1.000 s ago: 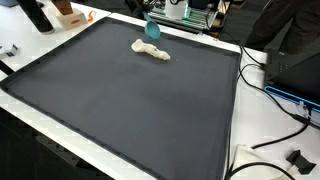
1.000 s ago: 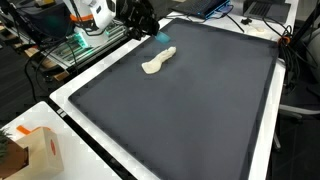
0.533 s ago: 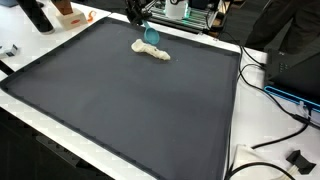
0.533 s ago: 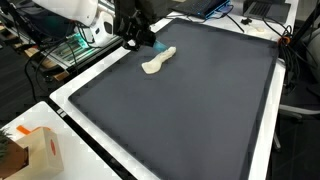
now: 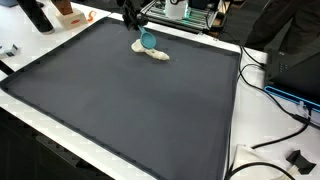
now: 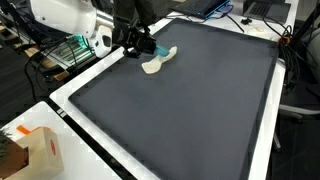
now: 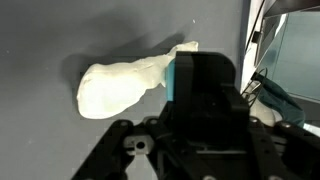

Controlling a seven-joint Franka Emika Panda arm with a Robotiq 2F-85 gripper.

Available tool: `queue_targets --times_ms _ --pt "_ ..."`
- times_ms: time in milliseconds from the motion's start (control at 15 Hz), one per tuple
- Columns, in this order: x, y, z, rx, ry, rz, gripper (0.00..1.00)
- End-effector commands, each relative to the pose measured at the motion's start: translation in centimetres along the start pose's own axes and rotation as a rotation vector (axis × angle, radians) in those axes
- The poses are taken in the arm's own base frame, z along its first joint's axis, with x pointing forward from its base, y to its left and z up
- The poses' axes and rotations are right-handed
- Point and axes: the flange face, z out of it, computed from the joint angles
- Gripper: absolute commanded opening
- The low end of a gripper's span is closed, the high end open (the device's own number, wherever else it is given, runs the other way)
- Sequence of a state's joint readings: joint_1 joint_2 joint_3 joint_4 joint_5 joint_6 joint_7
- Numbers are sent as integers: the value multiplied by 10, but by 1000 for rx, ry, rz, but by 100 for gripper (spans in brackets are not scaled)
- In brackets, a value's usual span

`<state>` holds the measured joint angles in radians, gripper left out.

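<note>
A white, elongated soft object [image 5: 156, 53] lies near the far edge of the dark mat [image 5: 130, 110]; it also shows in an exterior view [image 6: 157, 62]. My gripper [image 5: 141, 32] [image 6: 148, 44] hangs just over its end, shut on a small teal object [image 5: 148, 42] [image 6: 162, 49]. In the wrist view the white object [image 7: 120, 86] stretches left of my gripper [image 7: 203, 88]. Only a thin teal edge [image 7: 170, 78] of the held object shows there, beside the dark gripper body. Whether the teal object touches the white one, I cannot tell.
A white border [image 6: 70, 105] frames the mat. An orange-and-white box [image 6: 35, 152] stands off the mat near a corner. Cables [image 5: 275, 95] and dark equipment [image 5: 295, 50] lie beyond one side. A rack with electronics [image 6: 70, 45] stands behind the arm.
The gripper has carried the teal object mostly down, closer above the end of the white object. The white object has not moved.
</note>
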<state>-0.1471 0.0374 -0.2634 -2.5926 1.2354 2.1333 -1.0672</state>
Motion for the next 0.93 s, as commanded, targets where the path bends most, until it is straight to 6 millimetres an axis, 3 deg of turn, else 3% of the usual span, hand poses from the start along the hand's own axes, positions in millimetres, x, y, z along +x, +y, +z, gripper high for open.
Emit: queue_targets --times_ms 0,467,867 --pt "7 23 12 13 -5 39 25" --pt "16 45 27 -25 -20 94 25" --pt "6 64 27 -17 -51 164 25"
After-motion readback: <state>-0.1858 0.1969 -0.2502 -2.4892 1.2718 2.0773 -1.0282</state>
